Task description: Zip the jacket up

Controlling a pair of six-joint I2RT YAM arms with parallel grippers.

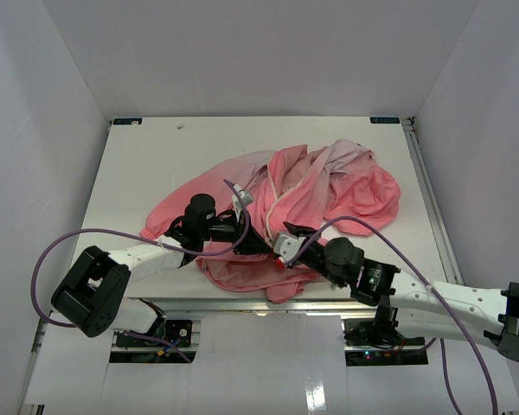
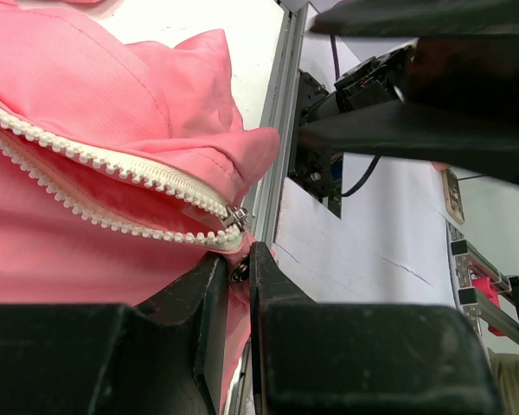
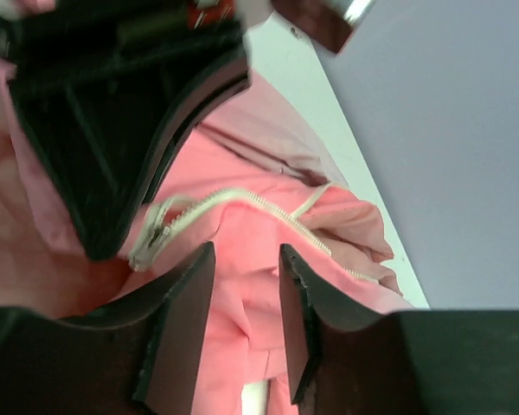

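The salmon-pink jacket (image 1: 329,186) lies crumpled on the white table (image 1: 156,156), reaching to its near edge. My left gripper (image 1: 242,226) is at the jacket's near hem. In the left wrist view the left gripper (image 2: 240,259) is shut on a fold of the jacket (image 2: 95,86) with a small snap stud, just below the metal slider (image 2: 236,216) where the white zipper (image 2: 112,164) teeth meet. My right gripper (image 1: 287,240) is close beside it. In the right wrist view the right gripper (image 3: 246,255) is open over pink fabric, just below the zipper (image 3: 242,197) and its slider (image 3: 160,232).
An aluminium rail (image 1: 242,304) runs along the table's near edge, right under the held hem. White walls enclose the table on three sides. Purple cables (image 1: 60,246) loop off both arms. The left gripper's black body (image 3: 112,112) is right next to the right fingers.
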